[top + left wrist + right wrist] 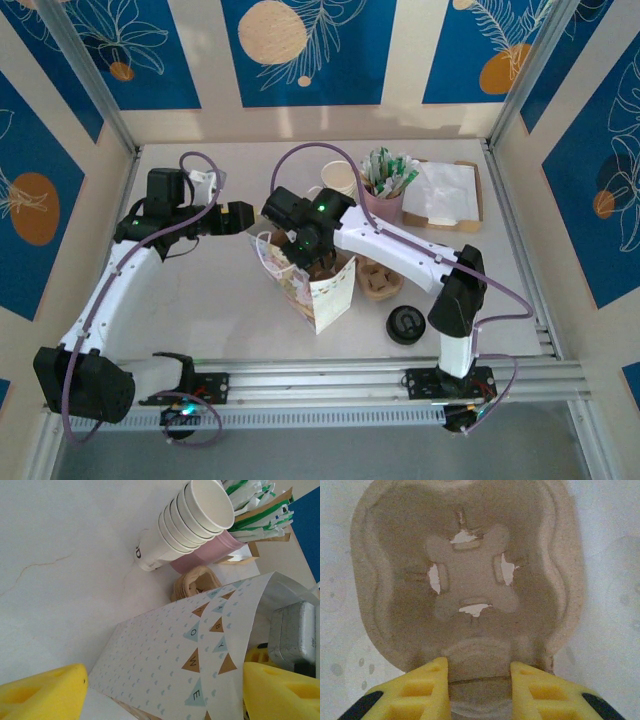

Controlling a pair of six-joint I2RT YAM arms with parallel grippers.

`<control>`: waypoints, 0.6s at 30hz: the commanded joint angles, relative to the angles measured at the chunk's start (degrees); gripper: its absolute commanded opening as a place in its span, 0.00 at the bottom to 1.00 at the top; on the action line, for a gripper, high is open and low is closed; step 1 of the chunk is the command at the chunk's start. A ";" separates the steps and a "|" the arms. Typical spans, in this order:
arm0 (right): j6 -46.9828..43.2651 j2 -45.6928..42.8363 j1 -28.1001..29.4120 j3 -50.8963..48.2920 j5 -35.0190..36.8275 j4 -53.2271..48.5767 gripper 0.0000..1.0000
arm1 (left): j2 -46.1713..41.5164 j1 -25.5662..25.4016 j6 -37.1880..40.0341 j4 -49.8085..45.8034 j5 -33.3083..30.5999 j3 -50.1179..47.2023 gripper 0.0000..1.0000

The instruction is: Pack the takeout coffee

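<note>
A white patterned paper bag (318, 292) stands open mid-table. My right gripper (305, 252) reaches down into its mouth. In the right wrist view it (479, 662) is shut on the near rim of a brown pulp cup carrier (470, 575) lying inside the bag. My left gripper (247, 218) hovers at the bag's left rim. Its yellow fingers (45, 690) stand wide apart with the bag's side wall (165, 645) between them, not pinched. Black cup lids lie on the table right of the bag.
Another pulp carrier (378, 280) lies just right of the bag. Behind it are a stack of white paper cups (185, 525), a pink cup of sachets (385, 195) and a tray of napkins (445, 195). Walls enclose the table.
</note>
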 commanded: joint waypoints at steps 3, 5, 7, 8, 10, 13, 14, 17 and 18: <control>-0.69 -2.94 -0.41 -1.34 -2.08 1.96 0.29 | -0.99 -0.68 -0.34 0.45 0.62 -0.68 0.79; -0.96 -4.04 -0.83 -1.73 -3.61 2.74 0.29 | -0.86 -0.66 -0.34 0.45 0.55 -0.73 0.79; -1.34 -4.89 -1.42 -2.24 -5.16 3.54 0.29 | -0.79 -0.69 -0.34 0.44 0.49 -0.68 0.79; -1.40 -5.23 -1.81 -2.47 -6.20 3.90 0.29 | -0.72 -0.77 -0.34 0.45 0.48 -0.68 0.79; -1.54 -5.82 -2.47 -2.89 -7.73 4.51 0.29 | -0.72 -0.73 -0.30 0.36 0.36 -0.76 0.79; -1.81 -6.72 -3.34 -3.70 -9.73 5.69 0.29 | -0.53 -0.87 -0.17 0.28 0.11 -0.68 0.79; -1.92 -7.01 -3.57 -4.02 -10.12 6.06 0.29 | -0.57 -0.90 -0.18 0.27 0.05 -0.68 0.79; -2.17 -7.07 -4.23 -4.49 -10.42 6.21 0.29 | -0.41 -1.05 -0.16 0.18 0.00 -0.68 0.79; -2.16 -6.94 -4.29 -4.67 -10.06 6.17 0.29 | -0.40 -1.00 -0.16 0.18 -0.05 -0.68 0.79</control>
